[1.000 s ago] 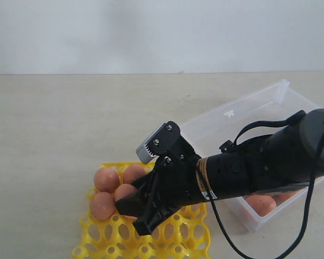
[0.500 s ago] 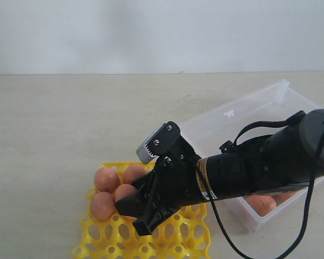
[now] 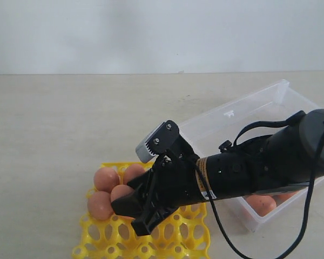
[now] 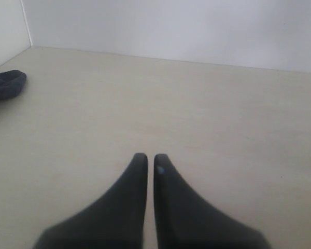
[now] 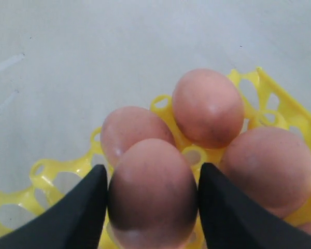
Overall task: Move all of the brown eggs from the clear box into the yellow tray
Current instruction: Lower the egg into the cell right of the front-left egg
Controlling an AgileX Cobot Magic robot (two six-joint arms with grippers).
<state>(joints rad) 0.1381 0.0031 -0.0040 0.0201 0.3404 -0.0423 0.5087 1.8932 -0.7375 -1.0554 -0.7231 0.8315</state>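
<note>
My right gripper point(image 5: 153, 174) is shut on a brown egg point(image 5: 152, 192), one finger on each side of it, low over a socket of the yellow tray point(image 3: 178, 237). Three more brown eggs point(image 5: 207, 106) sit in sockets just beyond it, at the tray's far left corner point(image 3: 106, 178). The clear box point(image 3: 243, 116) lies to the right behind my arm, and at least one brown egg point(image 3: 261, 204) shows at its near end; the arm hides the rest. My left gripper point(image 4: 146, 156) is shut and empty over bare tabletop, and it does not show in the exterior view.
The pale table runs back to a white wall. A dark bundle of cloth or cable point(image 4: 5, 85) lies at the edge of the left wrist view. A black cable point(image 3: 308, 216) loops down from my right arm near the box.
My right gripper has shifted a little to the left and up over the tray with the egg between its fingers. One of the other eggs has been nudged a little to the left.
</note>
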